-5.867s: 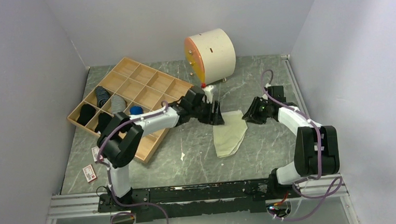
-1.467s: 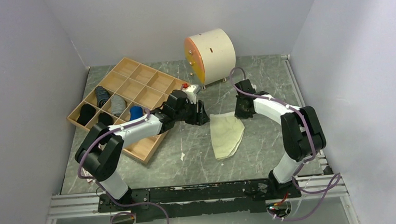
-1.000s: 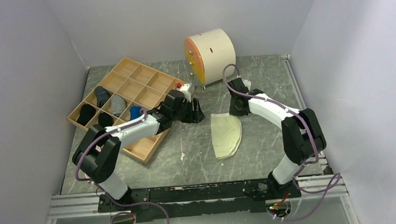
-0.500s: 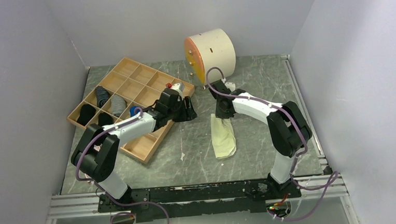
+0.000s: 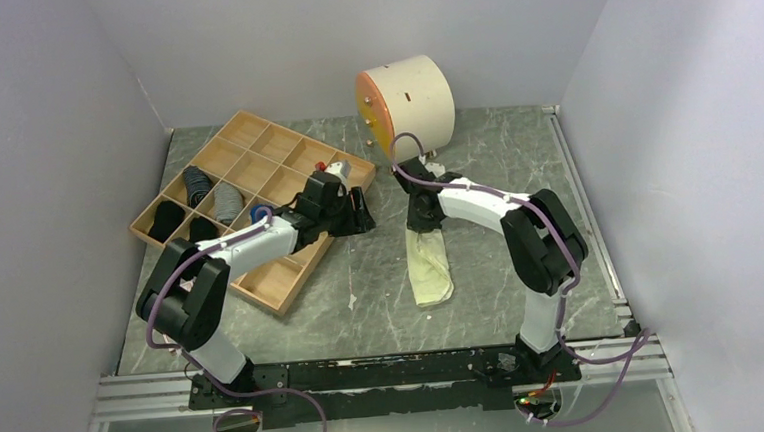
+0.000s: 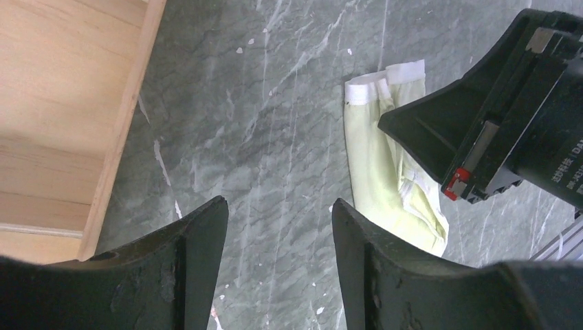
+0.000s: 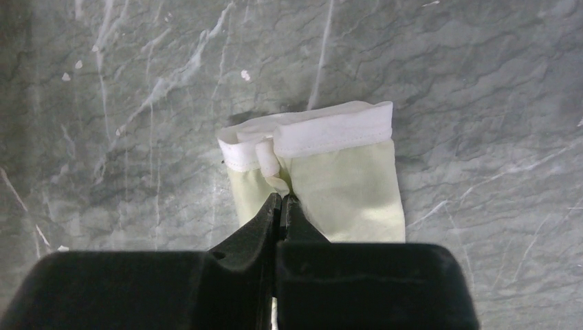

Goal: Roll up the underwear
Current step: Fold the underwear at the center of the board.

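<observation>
The underwear (image 5: 429, 265) is pale yellow with a white waistband and lies on the marble table folded lengthwise into a narrow strip. My right gripper (image 5: 422, 220) is down at its far end, just in front of the waistband (image 7: 323, 134). It is shut, and its tips (image 7: 282, 201) pinch a fold of the fabric (image 7: 350, 189). My left gripper (image 5: 363, 217) hovers to the left of the cloth, beside the tray corner. It is open (image 6: 278, 206), with only bare table between its fingers. In the left wrist view the underwear (image 6: 381, 165) lies to the right, partly covered by the right gripper's body.
A wooden divider tray (image 5: 271, 143) sits at the back left with rolled socks (image 5: 196, 187) in some cells; its edge (image 6: 127, 124) is close to my left fingers. A white drum with an orange face (image 5: 406, 96) stands behind the cloth. Walls close in on both sides.
My right gripper has pulled the underwear's right side over to the left, narrowing the wide shape into a strip. My left gripper has drawn back left toward the tray.
</observation>
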You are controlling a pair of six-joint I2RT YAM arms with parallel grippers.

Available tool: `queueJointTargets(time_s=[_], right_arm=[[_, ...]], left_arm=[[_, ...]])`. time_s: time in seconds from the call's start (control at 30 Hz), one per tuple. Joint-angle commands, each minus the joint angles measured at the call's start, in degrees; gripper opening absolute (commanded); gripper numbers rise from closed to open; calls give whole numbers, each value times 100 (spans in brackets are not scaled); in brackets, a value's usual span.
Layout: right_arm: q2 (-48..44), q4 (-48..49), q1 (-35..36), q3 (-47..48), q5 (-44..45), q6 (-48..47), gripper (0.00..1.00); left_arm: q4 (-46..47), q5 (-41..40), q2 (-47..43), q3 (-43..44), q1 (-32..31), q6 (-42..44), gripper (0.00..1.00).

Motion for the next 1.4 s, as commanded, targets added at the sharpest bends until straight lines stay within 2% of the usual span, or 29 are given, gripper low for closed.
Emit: queueJointTargets(time_s=[0.0,0.33,0.53,1.0,1.37], right_arm=[[-47,77,99,204,-103,72,0],[-151,234,159,-85,-202,52,0],[-6,218,190,110,-286,-3,0],[-703,266,265,-221,47,-382,1],[44,520,265,-172,-244,-109,4]], left_arm=[[29,127,-171,-15,37,-90,62],[62,224,-91,0,60,-135,61],[38,204,-124,9,63,-148,61],[-45,213,-92,121,68,-112,62],[-13,295,-58,165,65,-141,61]])
